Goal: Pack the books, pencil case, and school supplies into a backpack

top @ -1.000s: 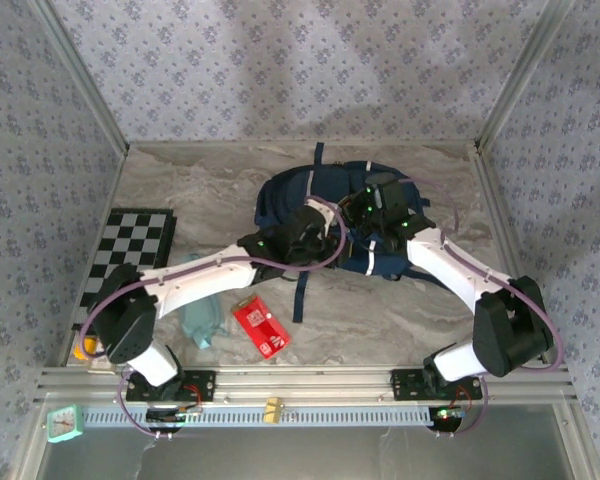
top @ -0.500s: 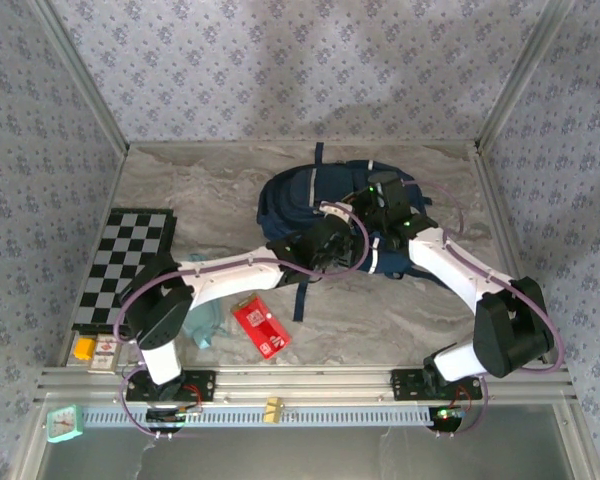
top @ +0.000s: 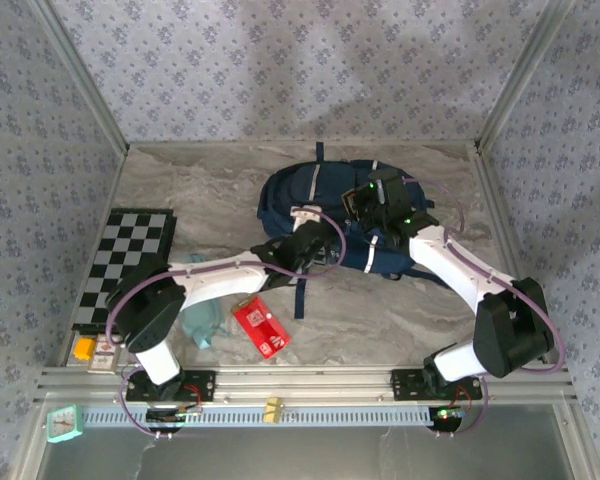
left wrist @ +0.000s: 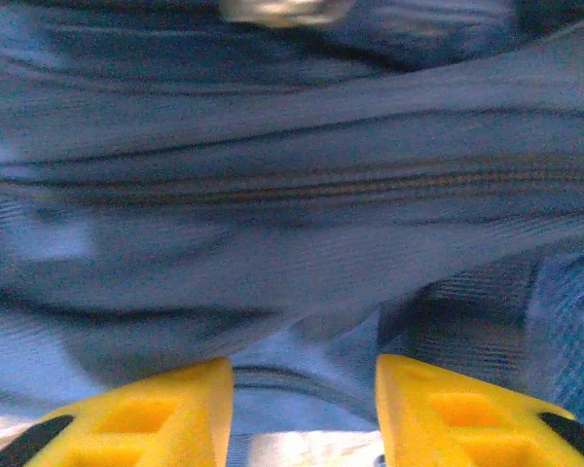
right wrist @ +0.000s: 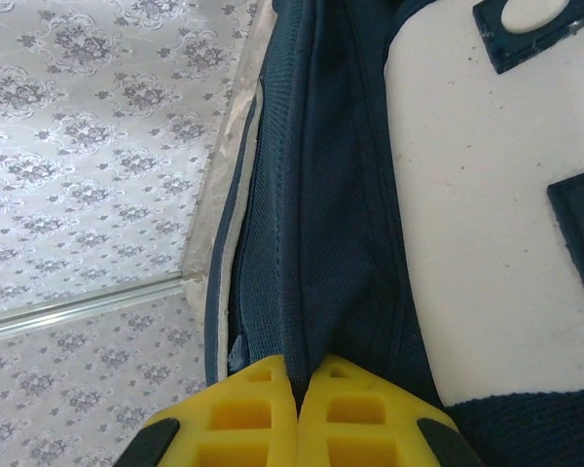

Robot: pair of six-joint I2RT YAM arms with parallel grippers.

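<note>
Toward the far edge of the marbled tabletop [top: 190, 190], mid-width, the backpack [top: 325, 200] lies slumped, its navy fabric coarse-woven and crossed by a zip seam. The right gripper [right wrist: 297, 375] is clenched on a ridge of that cloth beside a smooth white patch [right wrist: 487, 195]. The left gripper [left wrist: 304, 389] has its yellow jaws partly apart at the backpack's near-left side, and whether they touch anything is unclear. Near the front edge, left of the middle, lie the pale teal pencil case [top: 198, 322], half hidden under the left arm [top: 220, 275], and the flat red packet [top: 260, 327].
</note>
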